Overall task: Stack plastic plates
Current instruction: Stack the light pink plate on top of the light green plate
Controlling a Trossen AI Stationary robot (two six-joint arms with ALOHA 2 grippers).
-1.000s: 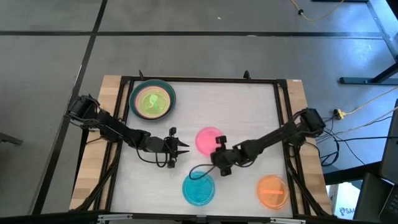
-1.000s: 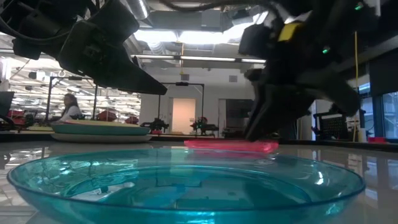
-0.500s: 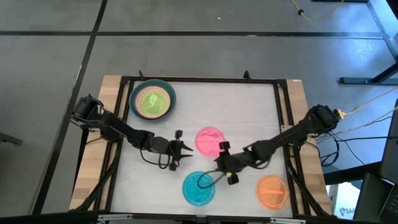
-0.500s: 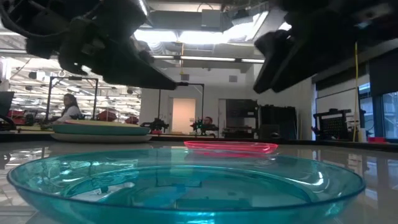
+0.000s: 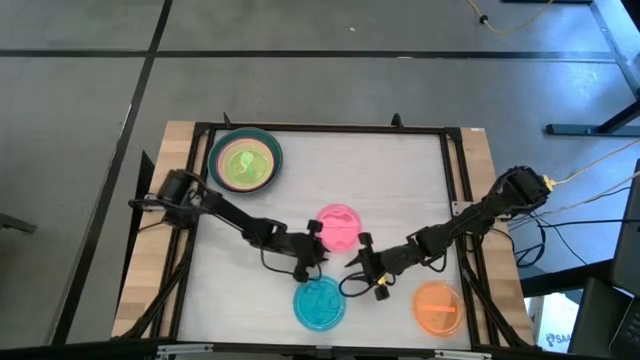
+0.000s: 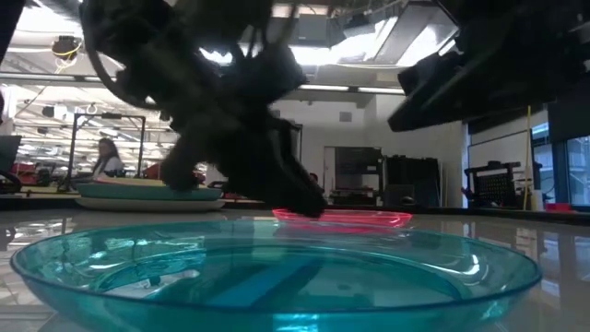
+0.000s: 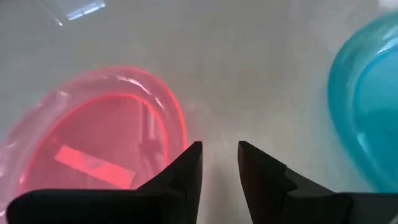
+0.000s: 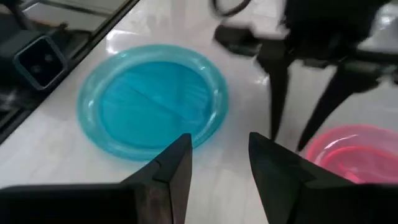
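I had the left gripper (image 5: 318, 250) low by the pink plate's (image 5: 338, 226) near edge, fingers parted and empty, right gripper (image 5: 360, 270) between pink plate and cyan plate (image 5: 320, 302), fingers likewise apart, holding nothing, orange plate (image 5: 438, 306) apart, stacked plates (image 5: 244, 160) at the far left corner.

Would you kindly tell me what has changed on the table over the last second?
The left gripper moved rightward to the near edge of the round pink plastic plate, fingers open. The right gripper, also open, pulled back from that plate toward the table's front, beside the cyan plastic plate. Nothing was grasped. The pink, cyan and orange plates and the corner stack stayed put.
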